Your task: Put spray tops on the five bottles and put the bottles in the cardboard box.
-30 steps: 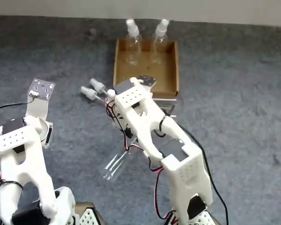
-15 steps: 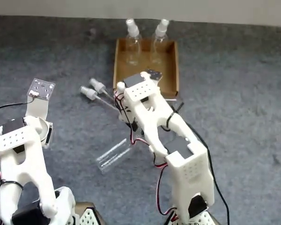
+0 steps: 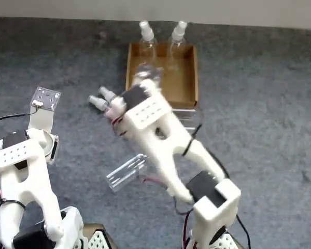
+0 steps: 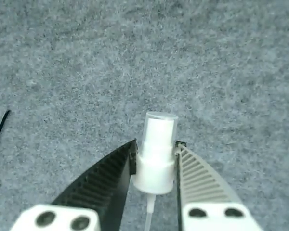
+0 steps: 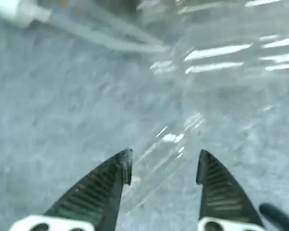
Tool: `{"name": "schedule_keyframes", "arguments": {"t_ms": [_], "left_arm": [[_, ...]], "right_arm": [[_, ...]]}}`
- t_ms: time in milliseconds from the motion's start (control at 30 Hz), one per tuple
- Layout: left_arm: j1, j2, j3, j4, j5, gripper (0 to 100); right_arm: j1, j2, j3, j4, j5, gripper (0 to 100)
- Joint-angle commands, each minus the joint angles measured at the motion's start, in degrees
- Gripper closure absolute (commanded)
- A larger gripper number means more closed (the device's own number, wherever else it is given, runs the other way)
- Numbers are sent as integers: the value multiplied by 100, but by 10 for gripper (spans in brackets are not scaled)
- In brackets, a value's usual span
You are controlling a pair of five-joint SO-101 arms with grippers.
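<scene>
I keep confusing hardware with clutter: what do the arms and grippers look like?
The left arm and right arm are white plastic shells with rows of small holes and black motors at the joints. Thin red and black wires run along the right arm. The left gripper and right gripper each have ribbed, tapering fingers on white bases, all black except one light grey finger on the left gripper.

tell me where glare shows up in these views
Right wrist view: white glare streaks across a clear bottle. High view: thin glints along the lying bottle. Left wrist view: even light, no glare on the spray top in the left claw.
</scene>
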Motion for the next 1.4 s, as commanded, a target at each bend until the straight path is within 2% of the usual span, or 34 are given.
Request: {"name": "schedule_keyframes", "arguments": {"t_ms": [0,133,367,467,667,800,1367], "left_arm": [[-75,-180,-31,-97,-26,986],[-75,-171,-22,-220,-35,986],[-75,-171,-22,-281,-35,986],[-75,-163,-22,-290,-35,986],[-75,-163,-13,-290,-26,986],[-75,-163,-13,-290,-26,986],[-48,-163,-13,-273,-26,986]], "right_arm": [[-646,-295,119,-189,-123,793],[-1059,-444,892,-787,-193,793],[-1095,-611,1481,-1279,-211,792],[-1095,-558,1587,-1446,-492,773],[-1077,-567,1692,-1552,-1099,642],[-884,-532,1701,-1552,-1662,634],[-848,-532,2308,-2281,-1688,635]]}}
